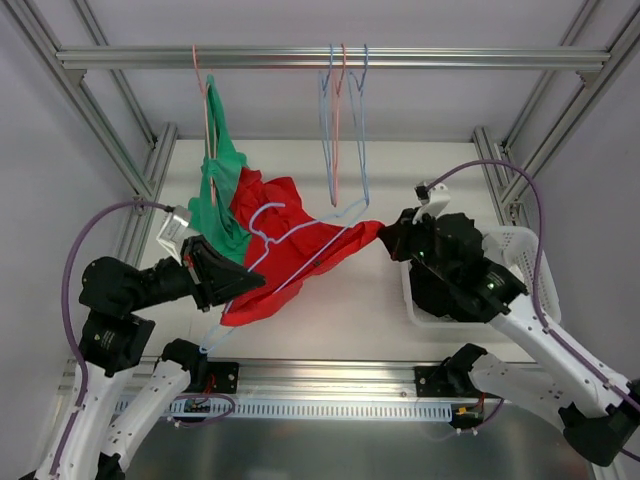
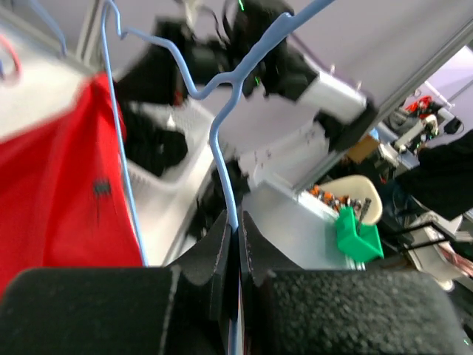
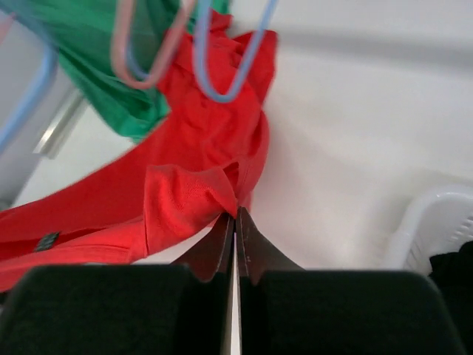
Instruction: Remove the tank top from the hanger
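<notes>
On the left, a green top (image 1: 222, 190) hung from the rail (image 1: 300, 58), out of the way of the job. Just beside it, the left end effector (image 1: 235, 280) was shut tight on the thin wire of the blue hanger (image 2: 214, 144). We think it held the hanger so that the hanger could not slide along while the cloth got pulled.

The red tank top (image 1: 285, 195) was in the middle, held up over the worktop (image 1: 350, 300). It was stretched out between the two arms and was not yet off the hanger. We could not tell how much of it was looped over the wire.

Behind it, some empty hangers (image 1: 340, 120) hung from the rail.

On the right, the right end effector (image 1: 385, 235) was closed on a bunched-up fold at the edge of the tank top. We think it pinched there so it could pull the cloth away to the right.

Far right sat a white basket (image 1: 520, 245) with dark clothes in it. We guess the tank top belongs there once it is free.
</notes>
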Robot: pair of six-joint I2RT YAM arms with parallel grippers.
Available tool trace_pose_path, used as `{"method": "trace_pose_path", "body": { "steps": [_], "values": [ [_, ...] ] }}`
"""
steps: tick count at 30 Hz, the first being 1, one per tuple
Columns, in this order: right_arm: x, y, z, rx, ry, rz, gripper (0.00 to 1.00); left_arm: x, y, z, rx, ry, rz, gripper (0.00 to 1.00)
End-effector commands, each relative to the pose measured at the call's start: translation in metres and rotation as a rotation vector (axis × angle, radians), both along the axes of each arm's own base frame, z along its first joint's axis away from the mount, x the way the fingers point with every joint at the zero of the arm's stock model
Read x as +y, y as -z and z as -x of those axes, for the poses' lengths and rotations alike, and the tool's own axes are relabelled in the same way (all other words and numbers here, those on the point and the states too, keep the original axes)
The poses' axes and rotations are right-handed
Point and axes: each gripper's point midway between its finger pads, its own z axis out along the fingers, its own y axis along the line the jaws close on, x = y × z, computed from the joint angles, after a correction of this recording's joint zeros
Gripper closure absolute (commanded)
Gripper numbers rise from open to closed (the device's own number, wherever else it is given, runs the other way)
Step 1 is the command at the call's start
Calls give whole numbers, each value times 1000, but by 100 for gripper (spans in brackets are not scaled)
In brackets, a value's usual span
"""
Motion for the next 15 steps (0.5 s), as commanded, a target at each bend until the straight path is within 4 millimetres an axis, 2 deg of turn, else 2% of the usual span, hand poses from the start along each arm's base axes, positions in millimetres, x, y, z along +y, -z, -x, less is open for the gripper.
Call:
{"method": "trace_pose_path", "body": {
  "steps": [1, 2, 3, 4, 5, 6, 7, 8, 9, 10, 11, 12, 13, 14, 15],
  "values": [
    [1, -93, 42, -171, -166, -190, 100, -2, -82, -8, -238, -3, 222, 100],
    [-2, -107, 51, -199, -187, -218, 100, 2, -106, -14, -333, -55, 311, 100],
    [-7, -127, 70, -248, -238, -261, 100, 2, -118, -14, -366, -55, 360, 100],
    [-10, -135, 81, -260, -264, -275, 100, 1, -126, -17, -404, -58, 400, 100],
    [-15, -156, 93, -294, -290, -304, 100, -8, -132, -21, -409, -31, 433, 100],
    [-19, -167, 105, -313, -318, -322, 100, -5, -152, -16, -521, -46, 512, 100],
    [-17, -172, 121, -312, -390, -330, 100, -9, -164, -11, -573, -33, 548, 100],
    [-19, -190, 134, -338, -428, -356, 100, -27, -168, -3, -575, 36, 579, 100],
    [-16, -195, 148, -336, -502, -368, 100, -30, -181, 0, -686, 6, 621, 100],
    [-15, -199, 155, -335, -535, -376, 100, -43, -188, -2, -719, 11, 632, 100],
    [-16, -206, 162, -343, -560, -386, 100, -53, -194, 9, -738, 39, 664, 100],
    [-11, -200, 167, -297, -603, -374, 100, -50, -208, 9, -834, -26, 710, 100],
    [-9, -197, 169, -278, -621, -362, 100, -61, -206, 2, -853, -45, 712, 100],
    [-7, -195, 171, -258, -637, -351, 100, -63, -208, -3, -893, -91, 723, 100],
    [-4, -182, 171, -210, -654, -323, 100, -64, -207, -9, -904, -124, 734, 100]
  ]
}}
